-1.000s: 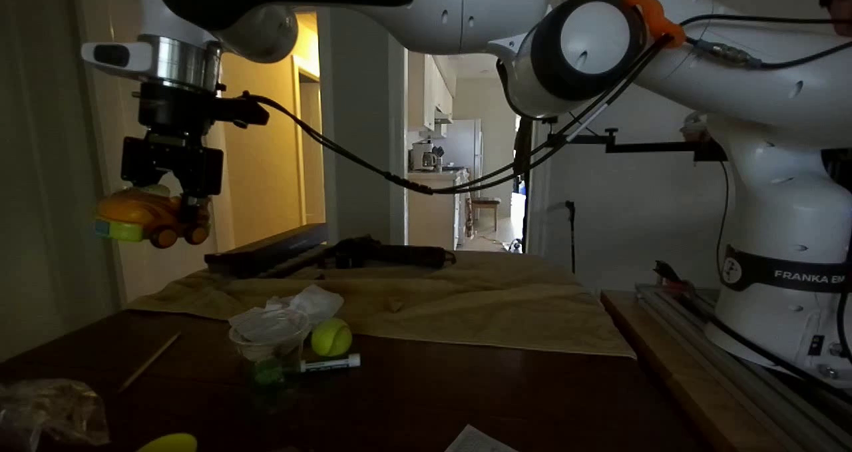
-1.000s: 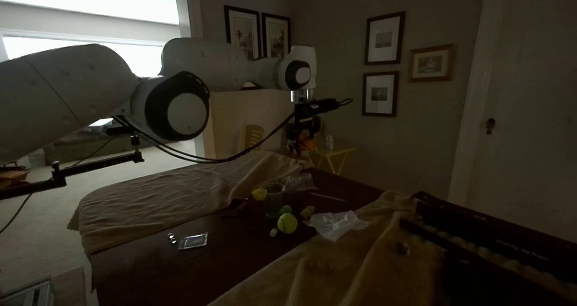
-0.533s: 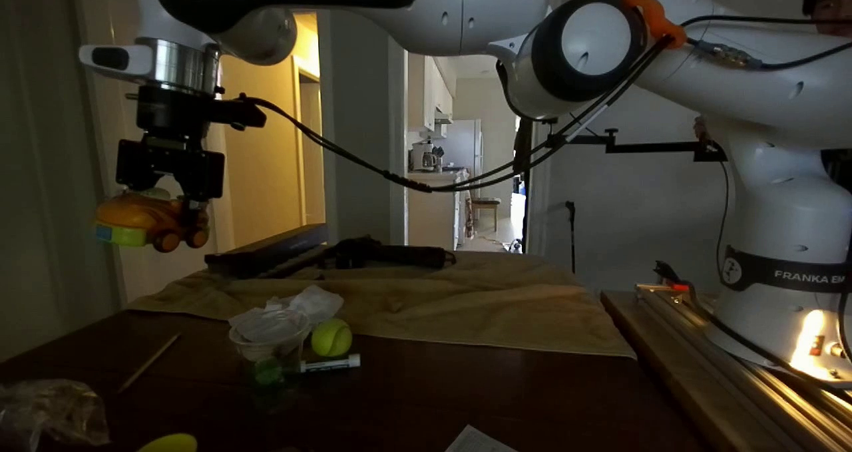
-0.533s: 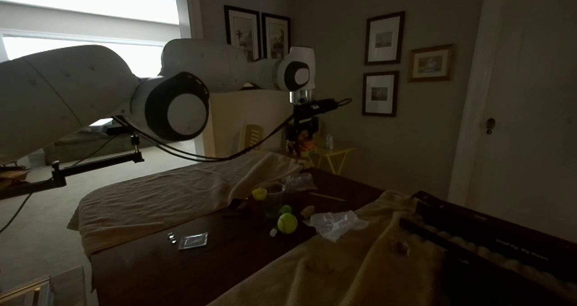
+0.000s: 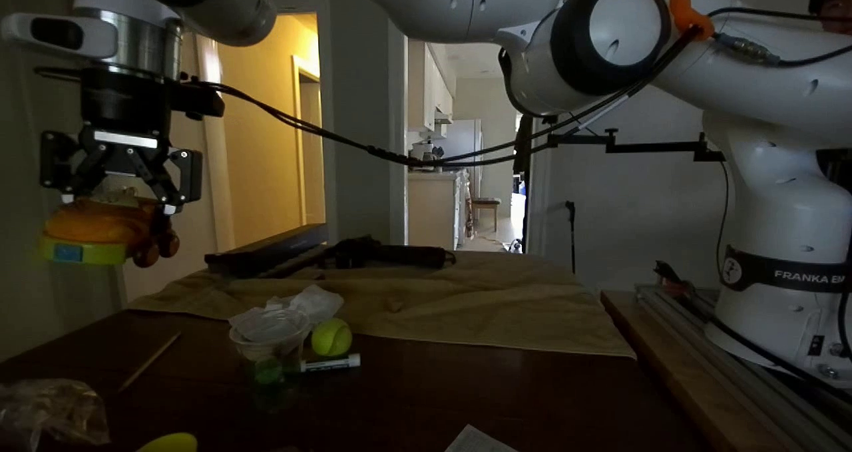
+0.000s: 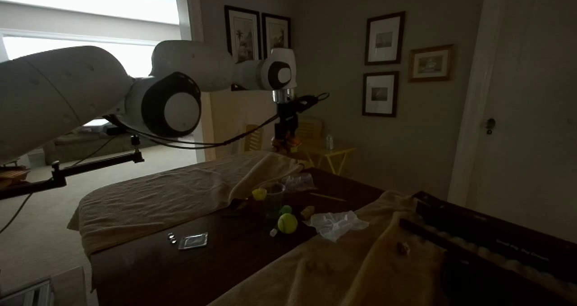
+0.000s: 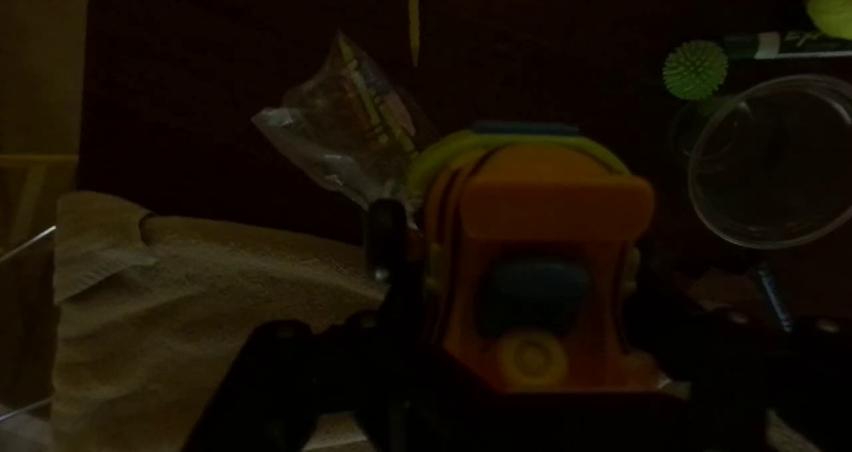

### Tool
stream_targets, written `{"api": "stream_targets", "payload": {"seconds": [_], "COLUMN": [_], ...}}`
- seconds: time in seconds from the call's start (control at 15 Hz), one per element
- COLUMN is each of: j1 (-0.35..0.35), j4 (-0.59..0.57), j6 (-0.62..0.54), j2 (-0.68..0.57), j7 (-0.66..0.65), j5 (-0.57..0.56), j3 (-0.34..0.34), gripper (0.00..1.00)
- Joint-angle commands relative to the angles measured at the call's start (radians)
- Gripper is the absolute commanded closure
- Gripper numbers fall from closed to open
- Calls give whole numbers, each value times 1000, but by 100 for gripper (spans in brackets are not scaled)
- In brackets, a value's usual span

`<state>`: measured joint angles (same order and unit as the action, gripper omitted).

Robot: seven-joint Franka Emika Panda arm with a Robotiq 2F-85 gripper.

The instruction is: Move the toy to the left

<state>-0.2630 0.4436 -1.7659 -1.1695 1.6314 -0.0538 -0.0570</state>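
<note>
The pincer [image 7: 522,259] grips the orange toy [image 7: 549,219] above a dark table [image 7: 193,92].

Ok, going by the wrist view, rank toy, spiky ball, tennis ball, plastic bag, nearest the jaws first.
1. Toy, held between the jaws.
2. Plastic bag, picture-left of it.
3. Spiky ball, picture-right.
4. Tennis ball, top right corner.

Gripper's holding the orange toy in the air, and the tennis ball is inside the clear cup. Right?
Not quite: the tennis ball is outside the clear cup, as seen in an exterior view. The gripper does hold the orange toy in the air.
</note>
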Motion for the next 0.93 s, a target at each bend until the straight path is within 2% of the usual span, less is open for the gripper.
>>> {"api": "stream_targets", "payload": {"seconds": [0.0, 0.2, 0.53, 0.87], "j1": [-34, -54, -46, -27], "j4": [17, 8, 9, 22], "j6": [-3, -48, -135, -156], "j2": [29, 16, -10, -36], "j7": [140, 176, 84, 31], "j5": [-58, -60, -19, 9], "j3": [5, 3, -16, -50], "gripper": [51, 51, 51, 51]}}
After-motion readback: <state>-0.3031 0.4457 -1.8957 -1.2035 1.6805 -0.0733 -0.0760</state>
